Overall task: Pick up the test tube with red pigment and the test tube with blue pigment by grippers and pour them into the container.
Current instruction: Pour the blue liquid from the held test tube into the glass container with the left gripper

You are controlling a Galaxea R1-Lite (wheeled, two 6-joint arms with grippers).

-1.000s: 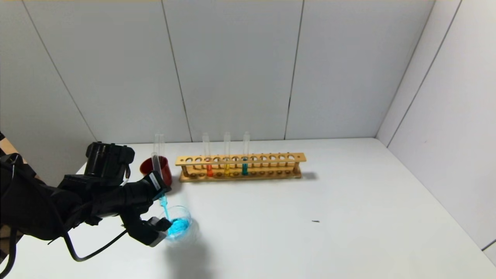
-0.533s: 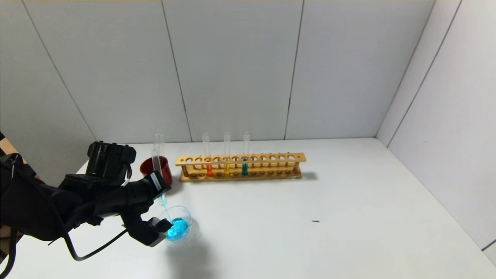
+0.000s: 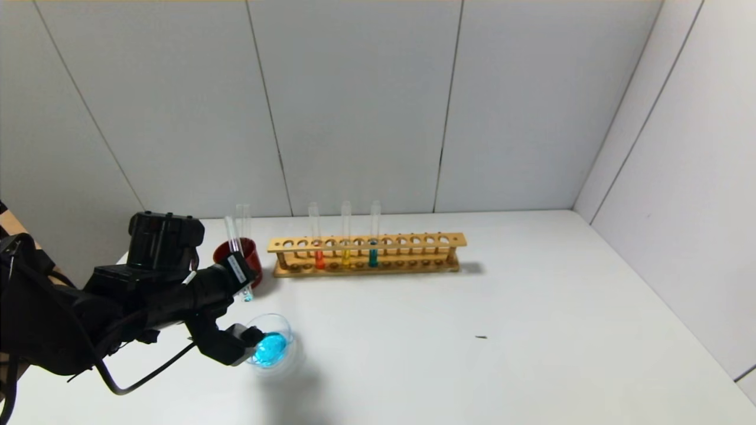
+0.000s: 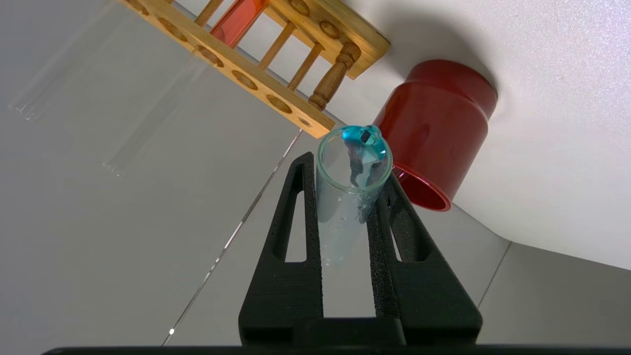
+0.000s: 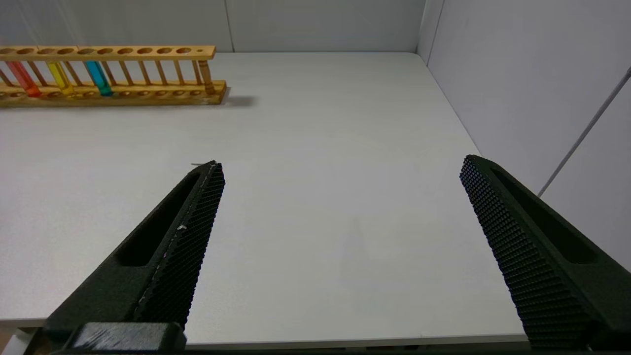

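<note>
My left gripper (image 3: 239, 277) is shut on the test tube with blue pigment (image 3: 231, 236). It holds the tube steeply tilted, mouth down, above the table between the red cup and the container (image 3: 282, 330). The tube is almost empty, with a blue drop at its mouth (image 4: 362, 138) between my fingers (image 4: 296, 222). The container holds a pool of bright blue liquid. The test tube with red pigment (image 3: 319, 258) stands in the wooden rack (image 3: 413, 241); it also shows in the right wrist view (image 5: 23, 81). My right gripper (image 5: 340, 165) is open and empty over the table's right front.
A dark red cup (image 3: 251, 260) with a clear empty tube (image 3: 243, 219) in it stands left of the rack, close to my left gripper. A yellow tube (image 3: 346, 257) and a teal tube (image 3: 373, 257) stand in the rack. Walls close off the back and right.
My left gripper has lifted the tube up and back from the container toward the red cup. The blue stream has stopped, and the liquid now lies in the container.
</note>
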